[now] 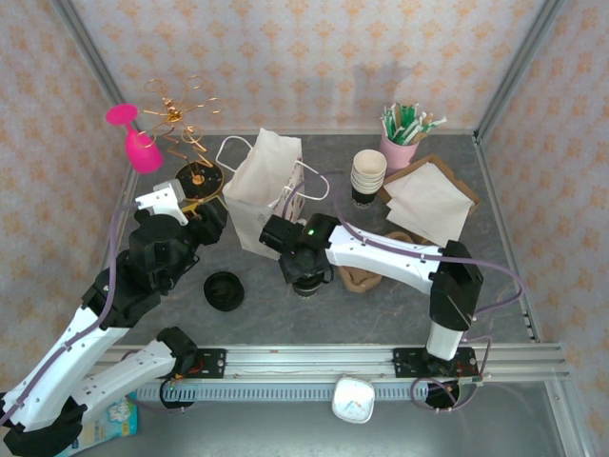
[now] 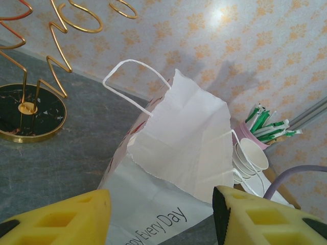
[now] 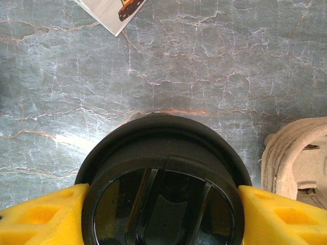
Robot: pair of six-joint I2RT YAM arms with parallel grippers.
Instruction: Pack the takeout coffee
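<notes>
Yellow pads [image 3: 46,214] of right gripper [image 3: 163,217] on either side of takeout coffee [image 3: 163,153]. Jaws well spread and not yet closed on the cup, level with its round black lid. Grip from above, lid upward, presumably to keep the drink level. Cannot tell whether lifted or standing on grey marbled table [image 3: 204,61]. Pale pulp cup carrier [image 3: 296,158] just beside, on the right, apart from the cup.

From overhead: cup and gripper near table centre, just in front of white paper bag [image 1: 262,181], not yet inside it.

Left gripper [image 2: 161,222] roughly half spread, nothing between its fingers. Aimed at the bag's near face, printed lettering low in the gap. Contact with the paper: cannot tell. Likely posted there to steady the bag or hold its mouth wide for the drop. Bag upright, mouth open and crumpled, cord handle [image 2: 133,81] arching up on the left.

Elsewhere:
- loose flat black lid [image 1: 224,290] left of the cup, well apart
- stack of lidless cups [image 1: 367,176] right of the bag
- pink holder of green-wrapped sticks [image 1: 400,143] behind the stack
- napkins [image 1: 433,200] at far right
- gold wire stand [image 1: 190,176] and pink goblet [image 1: 138,143] at far left

Judgement: grasp not yet done. Once it is, up over the bag rim and down through the mouth. Risk of floppy paper catching the cup and tipping it.
</notes>
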